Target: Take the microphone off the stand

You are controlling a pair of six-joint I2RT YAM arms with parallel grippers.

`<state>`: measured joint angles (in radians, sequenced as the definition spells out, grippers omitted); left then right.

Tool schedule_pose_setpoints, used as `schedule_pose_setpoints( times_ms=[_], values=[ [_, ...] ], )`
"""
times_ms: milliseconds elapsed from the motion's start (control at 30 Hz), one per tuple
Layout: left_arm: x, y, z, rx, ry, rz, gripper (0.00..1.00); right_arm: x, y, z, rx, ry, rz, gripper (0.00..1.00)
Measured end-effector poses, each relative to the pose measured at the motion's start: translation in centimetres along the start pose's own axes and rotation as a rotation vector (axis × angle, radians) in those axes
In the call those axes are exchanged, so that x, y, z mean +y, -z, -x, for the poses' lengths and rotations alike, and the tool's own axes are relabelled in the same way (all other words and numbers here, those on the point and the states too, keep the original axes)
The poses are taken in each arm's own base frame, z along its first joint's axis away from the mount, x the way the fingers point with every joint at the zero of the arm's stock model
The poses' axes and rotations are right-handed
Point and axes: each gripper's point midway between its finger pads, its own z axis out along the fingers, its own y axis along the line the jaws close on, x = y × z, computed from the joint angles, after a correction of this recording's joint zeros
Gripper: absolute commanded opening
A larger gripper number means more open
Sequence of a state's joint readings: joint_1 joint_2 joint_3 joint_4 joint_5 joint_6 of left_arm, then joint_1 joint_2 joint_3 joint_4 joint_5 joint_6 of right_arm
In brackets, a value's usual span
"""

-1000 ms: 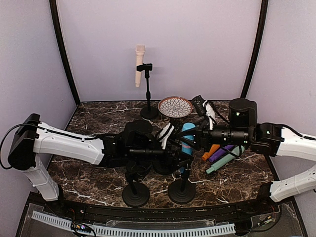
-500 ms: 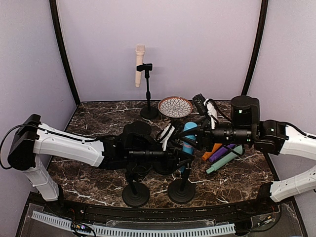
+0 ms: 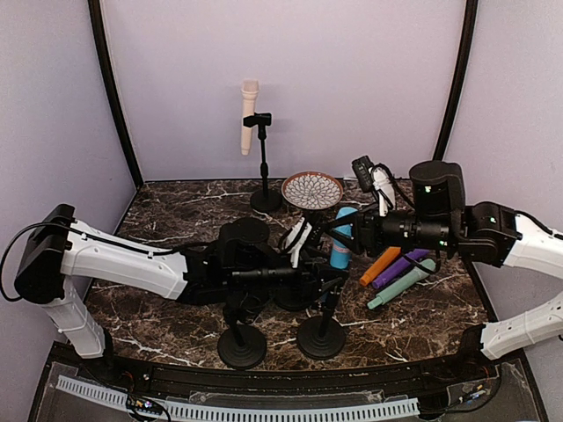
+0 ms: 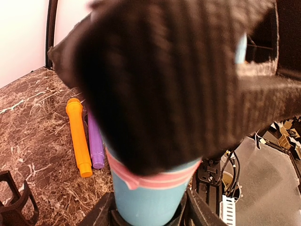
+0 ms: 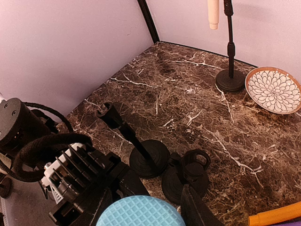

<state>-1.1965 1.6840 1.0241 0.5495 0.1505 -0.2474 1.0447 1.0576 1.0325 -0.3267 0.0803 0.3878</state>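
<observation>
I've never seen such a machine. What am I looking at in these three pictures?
These are two white robot arms bolted to a brown marble table's near edge, each ending in a two-fingered pincer. The wide picture comes from a fixed camera above and behind them; the other two from cameras on the wrists. The right pincer is closed on a light-blue microphone with a pink band. The left pincer sits by a black round-based stand; whether it grips is unclear. An orange microphone, a purple microphone and a teal microphone lie flat near a patterned plate; a cream microphone is clipped on a far stand.
</observation>
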Motion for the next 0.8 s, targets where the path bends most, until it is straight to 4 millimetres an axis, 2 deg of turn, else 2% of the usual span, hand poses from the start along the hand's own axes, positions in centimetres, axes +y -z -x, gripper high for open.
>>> schedule_pose_setpoints(
  times_ms=[800],
  values=[
    [0.30, -0.06, -0.31, -0.008, -0.017, 0.027, 0.49, -0.24, 0.00, 0.30, 0.013, -0.003, -0.029, 0.00]
  ],
)
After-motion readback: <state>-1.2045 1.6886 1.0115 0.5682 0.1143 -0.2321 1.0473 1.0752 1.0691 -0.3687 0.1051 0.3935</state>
